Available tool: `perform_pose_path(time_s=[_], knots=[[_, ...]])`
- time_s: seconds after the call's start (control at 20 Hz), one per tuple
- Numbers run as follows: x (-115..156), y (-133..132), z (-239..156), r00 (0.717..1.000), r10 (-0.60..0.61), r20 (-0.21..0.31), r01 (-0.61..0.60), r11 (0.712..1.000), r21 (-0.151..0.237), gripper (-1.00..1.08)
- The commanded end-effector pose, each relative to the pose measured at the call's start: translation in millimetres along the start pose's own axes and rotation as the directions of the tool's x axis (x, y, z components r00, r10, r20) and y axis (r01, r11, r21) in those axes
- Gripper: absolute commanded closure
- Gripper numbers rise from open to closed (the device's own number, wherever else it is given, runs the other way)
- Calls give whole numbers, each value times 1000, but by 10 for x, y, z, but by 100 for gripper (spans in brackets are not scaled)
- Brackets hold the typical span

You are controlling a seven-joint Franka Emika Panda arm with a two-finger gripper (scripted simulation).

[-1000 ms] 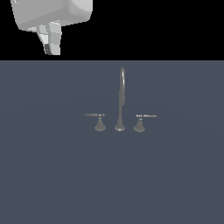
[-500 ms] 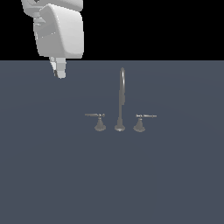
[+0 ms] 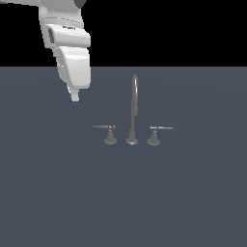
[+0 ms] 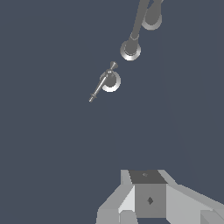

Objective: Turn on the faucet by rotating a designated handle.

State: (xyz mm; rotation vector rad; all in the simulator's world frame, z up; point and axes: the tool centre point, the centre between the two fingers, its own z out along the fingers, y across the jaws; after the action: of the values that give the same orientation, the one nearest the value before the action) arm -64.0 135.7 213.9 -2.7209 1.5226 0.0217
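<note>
We cannot tell how far our gripper [image 3: 75,98] is open, its fingertips bunched and cropped in the wrist view, touching nothing, well apart from the designated handle [image 3: 105,128] on the faucet [image 3: 133,112]

Front exterior, overhead wrist; shared faucet [image 3: 133,112].
</note>
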Motion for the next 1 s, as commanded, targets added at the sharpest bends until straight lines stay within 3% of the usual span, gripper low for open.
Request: perform_pose_path(time_s=[0.0,0.45,0.95], knots=[[59,-85,118,999,45,-2,-45,999,0,108],[338,-379,573,976,218,-12,-218,976,-1,108],[774,-673,1136,904,428,-25,-428,904,-1,108]])
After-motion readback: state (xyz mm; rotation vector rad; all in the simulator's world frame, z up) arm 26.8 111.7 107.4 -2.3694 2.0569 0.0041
